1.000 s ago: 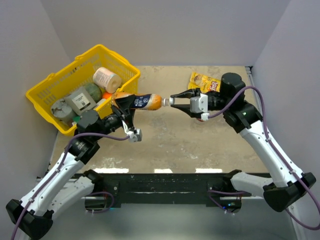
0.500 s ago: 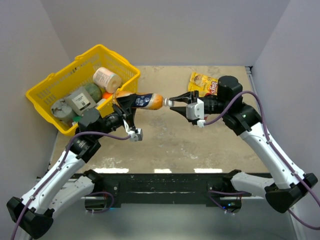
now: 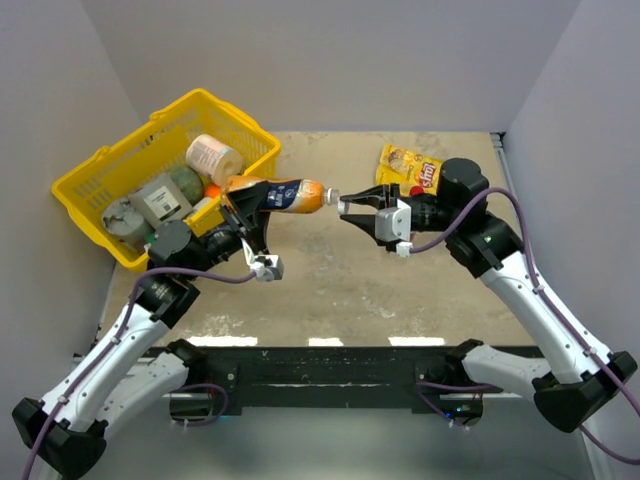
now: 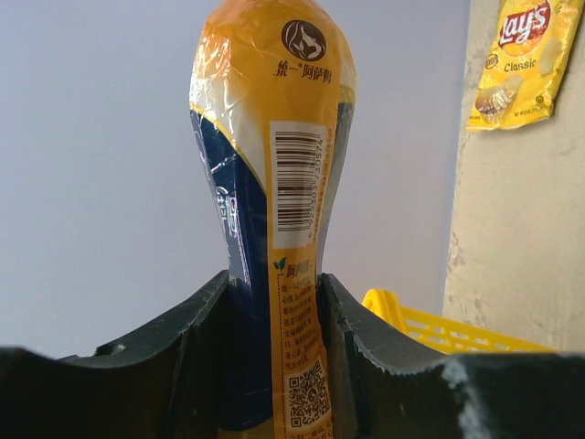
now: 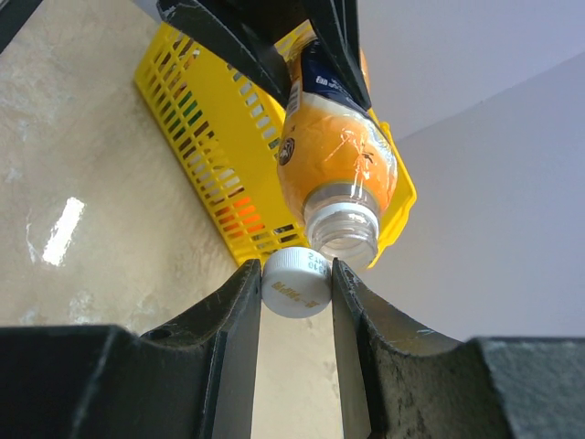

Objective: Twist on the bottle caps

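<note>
My left gripper (image 3: 243, 207) is shut on the lower body of an orange drink bottle (image 3: 285, 196), holding it off the table with its open neck pointing right. In the left wrist view the black fingers (image 4: 361, 347) clamp the bottle (image 4: 274, 183) on both sides. My right gripper (image 3: 347, 205) is shut on a white bottle cap (image 5: 294, 283), pinched by its sides. The cap sits just beside and below the bottle's bare threaded mouth (image 5: 343, 233), not on it. The other bottle caps are out of view.
A yellow basket (image 3: 100, 170) at the back left holds a paper roll (image 3: 213, 157), a can and boxes. A yellow snack bag (image 3: 408, 167) lies on the table behind my right gripper. Grey walls enclose the table on three sides.
The left arm has lifted the bottle slightly toward the back. The right gripper with the cap has barely moved, and the cap sits off the mouth.
</note>
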Tool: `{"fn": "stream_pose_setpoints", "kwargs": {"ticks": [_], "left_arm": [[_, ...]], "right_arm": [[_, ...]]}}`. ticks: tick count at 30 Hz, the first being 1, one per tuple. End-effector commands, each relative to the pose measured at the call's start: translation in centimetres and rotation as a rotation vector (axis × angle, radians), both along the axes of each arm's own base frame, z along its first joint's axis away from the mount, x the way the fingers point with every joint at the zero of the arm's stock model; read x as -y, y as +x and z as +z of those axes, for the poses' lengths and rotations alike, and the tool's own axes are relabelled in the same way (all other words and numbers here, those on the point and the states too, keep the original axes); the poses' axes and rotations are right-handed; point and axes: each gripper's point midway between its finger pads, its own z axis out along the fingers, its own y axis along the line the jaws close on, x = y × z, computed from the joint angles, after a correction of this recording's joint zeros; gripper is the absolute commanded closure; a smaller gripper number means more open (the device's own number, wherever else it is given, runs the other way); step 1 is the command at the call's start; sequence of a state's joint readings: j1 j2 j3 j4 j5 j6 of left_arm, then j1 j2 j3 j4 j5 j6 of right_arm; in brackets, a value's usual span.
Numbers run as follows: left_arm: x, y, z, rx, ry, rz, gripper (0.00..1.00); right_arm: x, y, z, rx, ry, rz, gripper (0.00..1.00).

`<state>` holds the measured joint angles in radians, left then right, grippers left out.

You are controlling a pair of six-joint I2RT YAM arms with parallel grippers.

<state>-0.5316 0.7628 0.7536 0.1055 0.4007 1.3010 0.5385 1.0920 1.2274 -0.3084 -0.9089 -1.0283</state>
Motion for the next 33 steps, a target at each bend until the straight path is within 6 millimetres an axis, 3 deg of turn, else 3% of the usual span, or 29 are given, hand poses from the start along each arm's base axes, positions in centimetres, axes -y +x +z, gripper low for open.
{"fn": "stream_pose_setpoints", "kwargs": {"ticks": [1, 11, 19, 33], "left_arm": [[0.3, -1.0, 1.5, 0.043, -0.048, -0.042, 1.00], [0.0, -0.9, 1.5, 0.033, -0.071, -0.027, 1.00], [0.1, -1.2, 1.7, 0.051, -0.065, -0.040, 1.00], [0.4, -1.3, 1.1, 0.048, -0.049, -0.054, 1.00]], "right_arm": [[-0.2, -0.8, 2.6, 0.044, 0.079, 0.020, 1.00], [0.0, -0.9, 4.3, 0.074, 0.133, 0.010, 1.00], [-0.4, -0.8, 3.2, 0.056, 0.093, 0.038, 1.00], [-0.9, -1.0, 4.2, 0.094, 0.118, 0.062, 1.00]]}}
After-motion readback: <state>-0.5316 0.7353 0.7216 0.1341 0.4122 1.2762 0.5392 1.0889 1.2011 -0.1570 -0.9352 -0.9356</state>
